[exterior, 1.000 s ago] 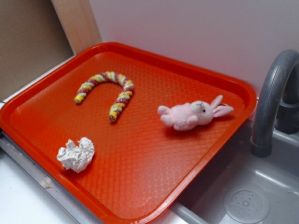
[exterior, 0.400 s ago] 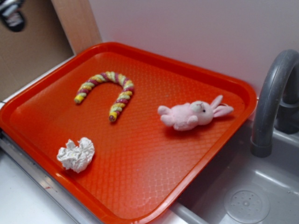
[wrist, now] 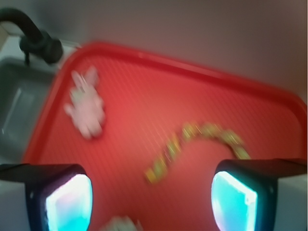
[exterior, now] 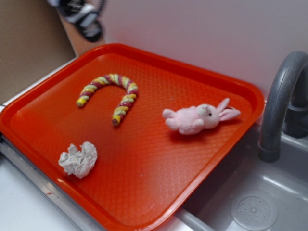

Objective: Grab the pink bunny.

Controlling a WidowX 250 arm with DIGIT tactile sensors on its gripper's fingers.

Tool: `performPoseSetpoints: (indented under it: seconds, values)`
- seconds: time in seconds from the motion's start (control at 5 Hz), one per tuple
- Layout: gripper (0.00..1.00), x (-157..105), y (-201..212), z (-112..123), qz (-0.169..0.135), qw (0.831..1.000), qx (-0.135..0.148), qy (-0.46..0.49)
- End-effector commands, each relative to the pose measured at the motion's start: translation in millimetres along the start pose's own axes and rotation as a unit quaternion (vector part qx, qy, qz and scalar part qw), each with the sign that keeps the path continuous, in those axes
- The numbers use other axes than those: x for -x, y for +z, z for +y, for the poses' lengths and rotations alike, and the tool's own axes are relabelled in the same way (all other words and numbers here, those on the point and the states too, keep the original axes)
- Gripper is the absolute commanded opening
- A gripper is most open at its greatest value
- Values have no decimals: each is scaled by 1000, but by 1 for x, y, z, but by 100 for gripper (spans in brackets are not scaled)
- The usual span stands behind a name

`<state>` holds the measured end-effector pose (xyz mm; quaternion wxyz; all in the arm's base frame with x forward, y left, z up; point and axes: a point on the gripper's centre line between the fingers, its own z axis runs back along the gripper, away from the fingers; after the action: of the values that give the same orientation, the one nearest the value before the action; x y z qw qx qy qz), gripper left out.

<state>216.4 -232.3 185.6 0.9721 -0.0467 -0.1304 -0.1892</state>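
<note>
progress: grasp not begun | gripper (wrist: 151, 192): jaws wide apart, holding nothing, high at far-left above tray (exterior: 144, 192) | pink bunny (exterior: 198, 118): lies untouched, right of tray near faucet (exterior: 281, 96) | left: approach, descend, close

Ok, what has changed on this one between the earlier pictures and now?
Only the arm moved: absent a second ago, its end effector has come in along the top edge from the left, to above the tray's far-left corner. Its fingers are open and empty. The pink bunny, rope toy and paper ball lie where they were.
</note>
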Motion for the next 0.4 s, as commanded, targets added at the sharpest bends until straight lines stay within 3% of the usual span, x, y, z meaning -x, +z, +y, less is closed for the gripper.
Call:
performPoseSetpoints:
  seconds: [0.0, 0.2]
  values:
    - [100, -22, -51, -62, 9, 998, 19, -62]
    - [100, -24, -76, -77, 32, 997, 0, -72]
